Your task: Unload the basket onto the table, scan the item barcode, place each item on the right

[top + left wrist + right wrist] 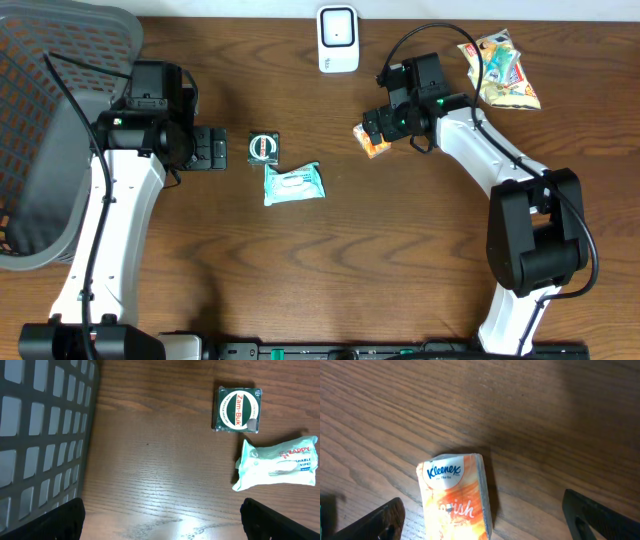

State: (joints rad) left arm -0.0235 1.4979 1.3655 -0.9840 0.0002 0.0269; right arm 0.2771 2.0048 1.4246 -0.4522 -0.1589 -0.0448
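Hovering over the orange Kleenex tissue pack (pixel 455 497), the right gripper (pixel 376 124) held its fingers (pixel 370 520) spread wide, one on each side of the pack and not closed on it. The pack lay flat on the wooden table (pixel 400 250), well apart from the white barcode scanner (pixel 338 38) standing at the far edge. The left gripper (pixel 212 150) was also spread open, over bare wood. Just beside it lay a green Zam-Buk tin (pixel 263 147), with a pale Zappy wipes packet (pixel 293 184) near that. A gray mesh basket (pixel 40 150) sat at the table's left end, its wall close to the left arm; its contents could not be made out. A yellow snack bag (pixel 500 70) lay at the far right.
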